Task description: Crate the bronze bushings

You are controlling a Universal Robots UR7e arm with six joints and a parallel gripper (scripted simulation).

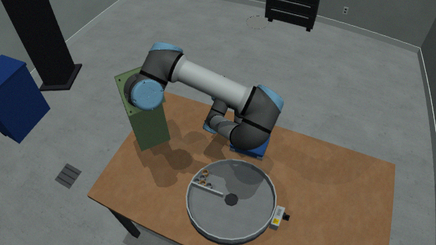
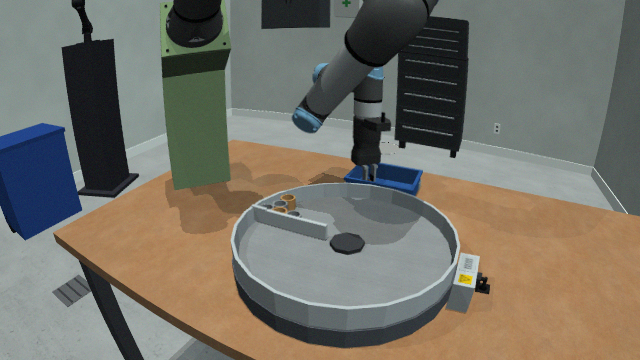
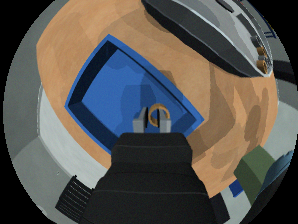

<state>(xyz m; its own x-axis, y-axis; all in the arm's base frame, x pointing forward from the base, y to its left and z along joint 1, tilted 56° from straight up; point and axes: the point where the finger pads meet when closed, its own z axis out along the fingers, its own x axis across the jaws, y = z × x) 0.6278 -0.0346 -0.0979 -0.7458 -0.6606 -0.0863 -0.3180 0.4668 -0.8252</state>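
Observation:
The blue crate [image 1: 250,152] [image 2: 407,186] [image 3: 107,82] stands behind the turning table [image 1: 235,219] [image 2: 350,280]. My gripper [image 2: 369,178] [image 3: 152,113] is open part way, pointing down over the crate's left part; the arm hides it in the top view. A bronze bushing [image 3: 151,115] shows at the fingertips in the wrist view, partly behind one finger, loose in the crate as far as I can tell. On the turning table, two bronze bushings stand beside the divider, one [image 1: 205,175] [image 2: 289,205] nearer the rim, with steel bushings [image 1: 209,186] [image 2: 294,214] around them.
A light divider bar [image 1: 208,189] [image 2: 290,223] and a dark hub [image 1: 231,199] [image 2: 347,243] are on the turning table. A small grey box [image 1: 277,216] [image 2: 465,285] is at its right side. The green robot pedestal [image 1: 150,126] [image 2: 197,125] stands at the table's back left.

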